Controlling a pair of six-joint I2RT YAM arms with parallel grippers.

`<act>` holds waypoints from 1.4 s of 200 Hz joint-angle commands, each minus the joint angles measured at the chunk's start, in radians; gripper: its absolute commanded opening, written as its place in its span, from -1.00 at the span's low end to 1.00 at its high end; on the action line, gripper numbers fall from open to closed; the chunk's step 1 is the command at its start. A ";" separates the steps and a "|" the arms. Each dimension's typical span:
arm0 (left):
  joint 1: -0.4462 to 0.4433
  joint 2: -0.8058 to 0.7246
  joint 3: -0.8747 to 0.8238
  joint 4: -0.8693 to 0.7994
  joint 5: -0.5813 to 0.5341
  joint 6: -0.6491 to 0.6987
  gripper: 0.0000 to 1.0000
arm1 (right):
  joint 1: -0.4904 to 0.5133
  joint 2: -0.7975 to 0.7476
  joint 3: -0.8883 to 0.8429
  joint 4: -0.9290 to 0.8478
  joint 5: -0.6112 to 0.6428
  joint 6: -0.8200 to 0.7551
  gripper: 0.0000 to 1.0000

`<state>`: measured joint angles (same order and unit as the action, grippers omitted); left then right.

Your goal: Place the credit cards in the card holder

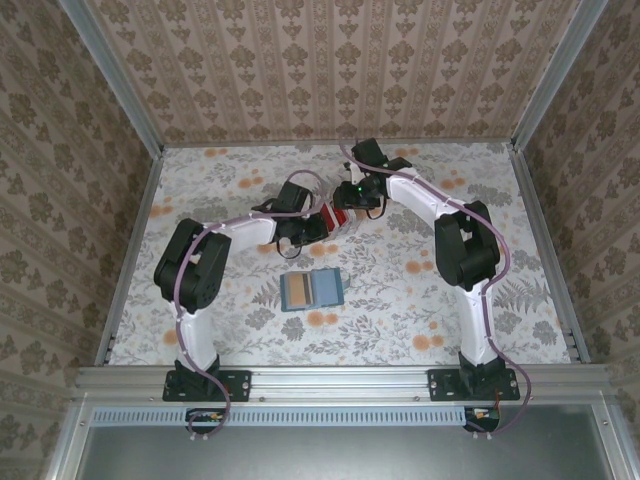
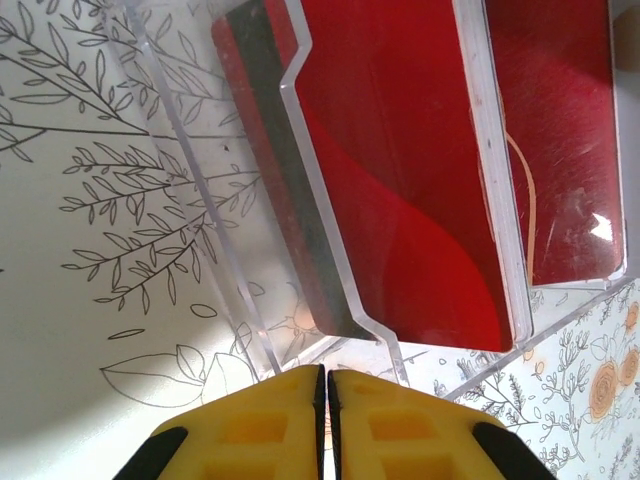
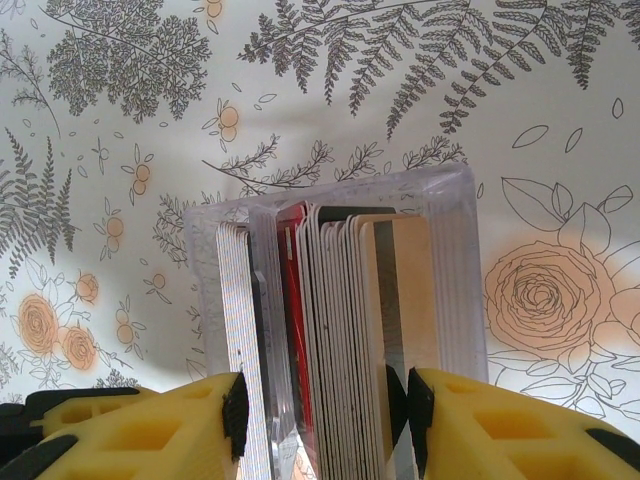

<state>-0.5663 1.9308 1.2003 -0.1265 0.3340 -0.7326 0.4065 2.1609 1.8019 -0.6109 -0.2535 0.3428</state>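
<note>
Credit cards (image 3: 340, 330): stacked on edge inside a clear case (image 3: 455, 260), on the floral table (image 1: 400, 300) mid-field; red faces are seen through the case wall.
Right gripper (image 3: 322, 400): jaws held part-way apart astride the stack; a firm grip cannot be confirmed.
Left gripper (image 2: 326, 385): jaws nearly pressed together at the case's edge.
Card holder (image 1: 311, 290): laid open, nearer the bases, apart from the case.

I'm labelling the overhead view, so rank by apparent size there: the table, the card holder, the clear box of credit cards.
1. the table, by far largest.
2. the card holder, lying open.
3. the clear box of credit cards looks smaller, but it is partly covered, so that rank is unsure.
</note>
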 commanded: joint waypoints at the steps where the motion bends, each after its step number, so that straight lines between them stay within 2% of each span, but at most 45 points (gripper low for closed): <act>1: 0.008 0.023 0.032 0.024 0.014 -0.001 -0.75 | 0.011 -0.040 0.002 -0.039 -0.023 -0.011 -0.05; 124: 0.008 0.024 0.040 0.014 0.020 -0.004 -0.74 | 0.010 -0.064 -0.004 -0.040 -0.034 -0.007 -0.09; 208: 0.008 0.019 0.041 0.010 0.020 -0.003 -0.74 | -0.006 -0.085 -0.004 -0.052 -0.015 -0.011 -0.48; 238: 0.008 0.022 0.045 0.009 0.022 -0.003 -0.74 | -0.010 -0.088 -0.005 -0.050 -0.021 -0.010 -0.69; 280: 0.008 0.014 0.045 0.004 0.024 -0.002 -0.74 | -0.015 -0.100 -0.007 -0.056 -0.015 -0.014 -0.83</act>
<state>-0.5610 1.9369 1.2137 -0.1356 0.3443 -0.7326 0.3855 2.1189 1.7981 -0.6369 -0.2371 0.3355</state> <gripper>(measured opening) 0.130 0.101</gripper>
